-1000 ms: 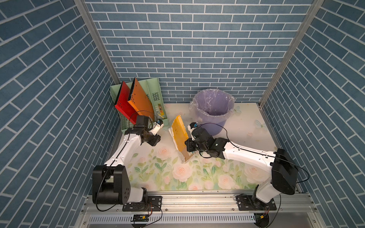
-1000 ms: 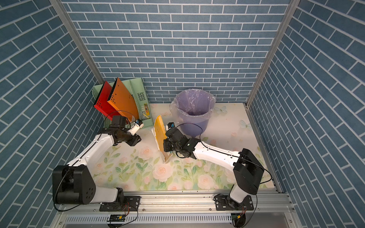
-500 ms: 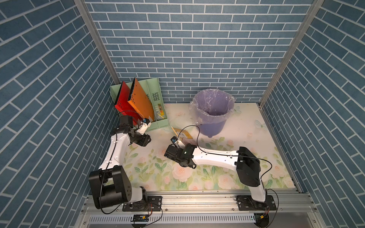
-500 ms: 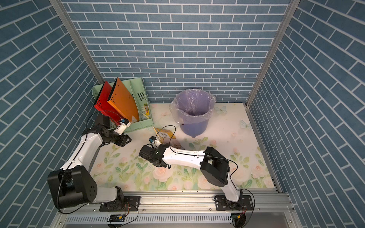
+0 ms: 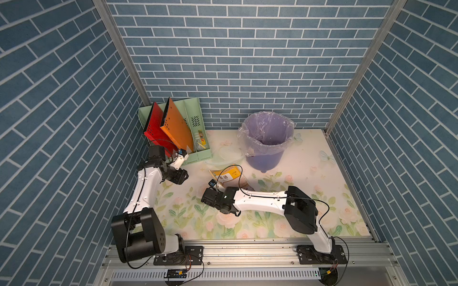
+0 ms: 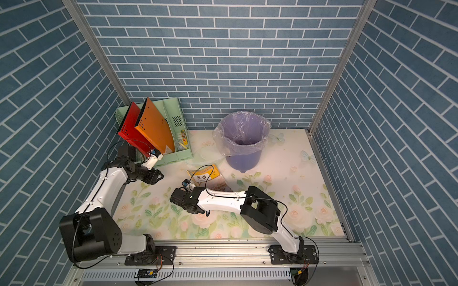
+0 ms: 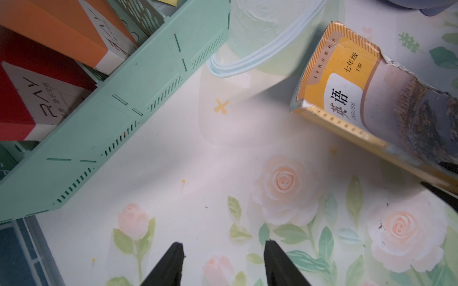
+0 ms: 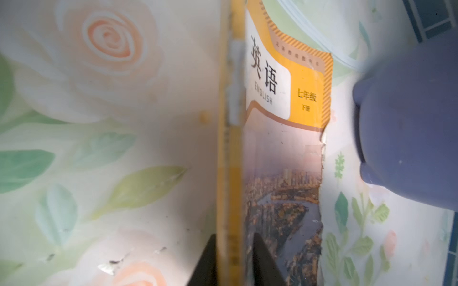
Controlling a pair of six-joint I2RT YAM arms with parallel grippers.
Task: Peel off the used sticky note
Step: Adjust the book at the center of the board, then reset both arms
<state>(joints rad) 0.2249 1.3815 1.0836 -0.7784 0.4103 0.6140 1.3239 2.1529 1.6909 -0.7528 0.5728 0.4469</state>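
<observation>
The floral table (image 5: 309, 198) carries everything, and the book (image 5: 224, 177) near its middle serves as the mark for the rest. The lined bin (image 5: 265, 161) stands near the book, behind it and to the right. Nothing can be made out inside the bin. The green rack (image 5: 198, 157) sits behind the book to the left, and a red folder (image 5: 155, 126) and an orange folder (image 5: 176, 123) lean in it. A clear sleeve (image 7: 260, 37) lies between the rack and the book. The book itself is tilted cover up, its spine edge off the table, its edges torn.

The left gripper (image 7: 223, 244) hangs left of the book, above bare table. Its jaws are apart with nothing between them. The right gripper (image 8: 234, 235) is at the book's near end, with one jaw on each side of the spine. I cannot tell whether they press on it or merely flank it.

No sticky note shows on the cover in any view. It may sit inside the book or underneath it, or it may be gone; the pictures do not say. By my reading the peel cannot be confirmed, and finding the note is what remains.
</observation>
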